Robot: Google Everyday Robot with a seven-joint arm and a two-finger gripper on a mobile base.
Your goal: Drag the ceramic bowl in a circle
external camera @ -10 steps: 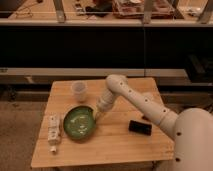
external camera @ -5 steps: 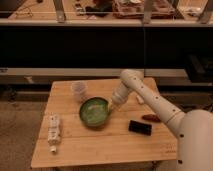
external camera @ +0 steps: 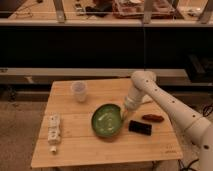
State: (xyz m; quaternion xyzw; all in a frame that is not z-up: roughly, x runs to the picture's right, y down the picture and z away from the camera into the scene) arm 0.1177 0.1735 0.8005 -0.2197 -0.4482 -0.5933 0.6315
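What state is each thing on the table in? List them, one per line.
ceramic bowl: upright, empty, gripper at its right rim.
gripper: down at the bowl's right edge.
cup: upright, apart from the bowl.
black object: lying flat.
white item: lying flat near the left edge.

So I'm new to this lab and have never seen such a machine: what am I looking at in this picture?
It is one picture from a single camera looking down at a wooden table; where the camera is mounted is not known. The white jointed thing coming in from the right is the robot's one arm. At its tip is the gripper, a two-finger clamp, placed at the right rim of the ceramic bowl, a wide green dish near the table's middle. The job is to drag that bowl around in a circle. Also on the table: a translucent cup behind the bowl, a white object at the left, a black object and a small reddish object at the right.
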